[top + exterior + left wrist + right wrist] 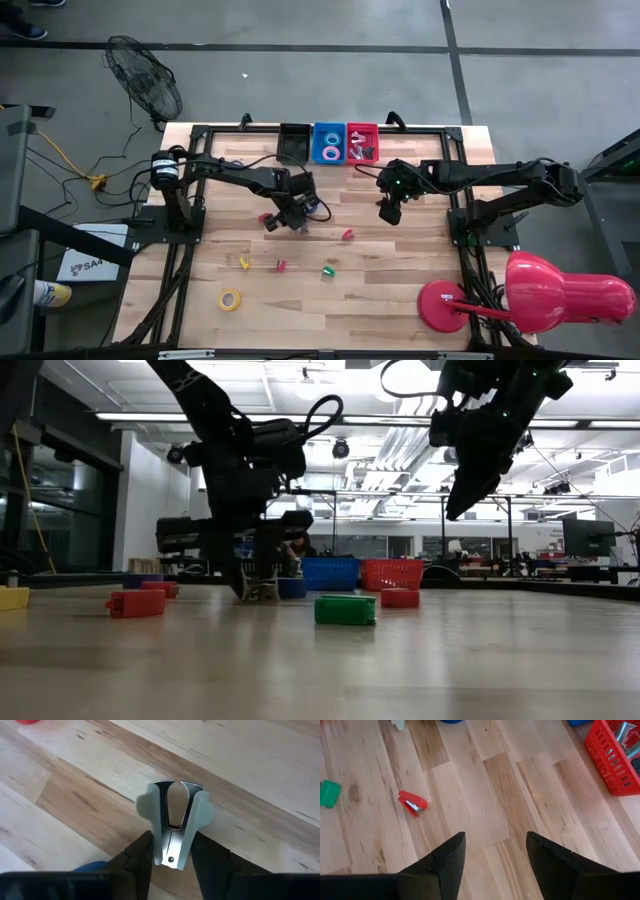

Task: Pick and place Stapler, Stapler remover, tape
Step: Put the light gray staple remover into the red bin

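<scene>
My left gripper (290,216) is over the middle of the table, shut on a grey staple remover (173,815). Its metal claws (175,786) point down at the wood. In the low view the left gripper (262,588) reaches nearly to the table top. My right gripper (390,211) hangs open and holds nothing, raised above the table to the right of centre (468,495). A small red stapler (411,802) lies flat on the wood in front of it (348,235). A yellow tape roll (230,299) lies flat near the table's near left corner. My left gripper pinches the staple remover between its two fingers (137,857) at the hinge end (171,856). The fingers come from above and point down. The grey wings and claws stick out below the fingertips, just over the wood; I cannot tell whether the claws touch it.
Black (295,140), blue (328,142) and red (362,142) bins line the far edge. Small yellow (244,263), red (281,266) and green (328,270) staplers lie near the front centre. A red lamp (540,292) fills the near right corner. A blue object (92,866) sits beside the left gripper.
</scene>
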`<action>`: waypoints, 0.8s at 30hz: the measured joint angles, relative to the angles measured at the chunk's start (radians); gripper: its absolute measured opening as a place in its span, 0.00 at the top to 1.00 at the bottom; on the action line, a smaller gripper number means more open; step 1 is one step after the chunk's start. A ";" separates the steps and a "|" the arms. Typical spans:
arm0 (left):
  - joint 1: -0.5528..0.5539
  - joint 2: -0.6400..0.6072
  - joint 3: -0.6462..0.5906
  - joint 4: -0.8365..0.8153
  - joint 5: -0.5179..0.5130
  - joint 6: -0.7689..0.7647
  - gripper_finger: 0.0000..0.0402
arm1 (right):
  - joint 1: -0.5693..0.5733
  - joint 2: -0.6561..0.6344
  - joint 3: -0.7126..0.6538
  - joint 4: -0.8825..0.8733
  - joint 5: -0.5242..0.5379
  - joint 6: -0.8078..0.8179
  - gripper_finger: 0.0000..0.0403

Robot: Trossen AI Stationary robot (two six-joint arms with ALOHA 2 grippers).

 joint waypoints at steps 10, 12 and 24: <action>0.000 0.001 -0.001 0.034 -0.009 -0.069 0.79 | 0.000 0.000 0.000 0.002 0.000 0.000 0.50; 0.001 0.002 -0.001 0.045 -0.019 -0.103 0.79 | 0.000 0.000 0.000 0.002 0.000 0.000 0.50; 0.001 0.007 0.198 0.068 -0.307 -0.294 0.80 | 0.001 0.000 0.000 0.194 0.035 -0.117 0.50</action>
